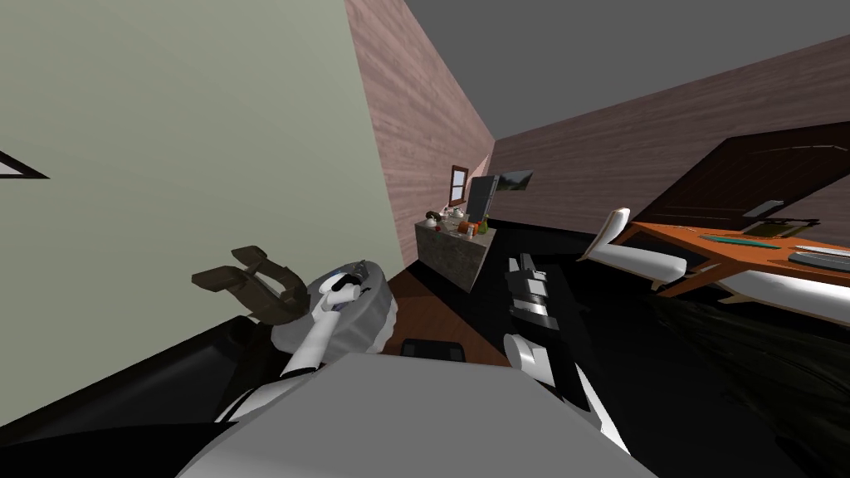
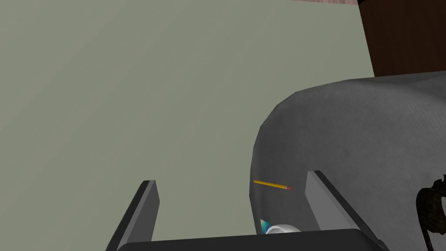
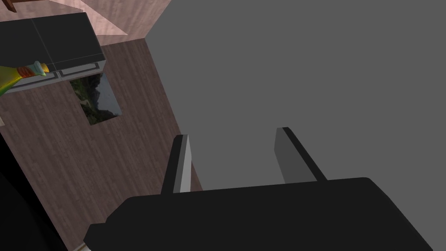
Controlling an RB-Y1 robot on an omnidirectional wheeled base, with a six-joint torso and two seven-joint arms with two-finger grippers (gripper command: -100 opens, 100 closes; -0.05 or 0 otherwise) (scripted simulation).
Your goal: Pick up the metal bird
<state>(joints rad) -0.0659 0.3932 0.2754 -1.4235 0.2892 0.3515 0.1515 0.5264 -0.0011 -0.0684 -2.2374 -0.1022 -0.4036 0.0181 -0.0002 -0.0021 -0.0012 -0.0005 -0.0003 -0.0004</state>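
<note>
left gripper [image 2: 231, 178] being held wide over grey pouf [image 2: 348, 130], probably for lining up | dark bird [image 2: 431, 209] being missed, just beside it | right gripper [image 3: 232, 132] being parked open, idle

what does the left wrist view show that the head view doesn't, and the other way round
Left wrist view adds: a yellow pencil lying on the grey rounded top, a small white and teal thing by the claw's body, and the left claw seen close, fingers open.
Head view adds: the right claw held out ahead, a counter with small items on it, and an orange desk.
Both: the grey rounded top, the dark brown bird, the left claw and the pale green wall.
</note>
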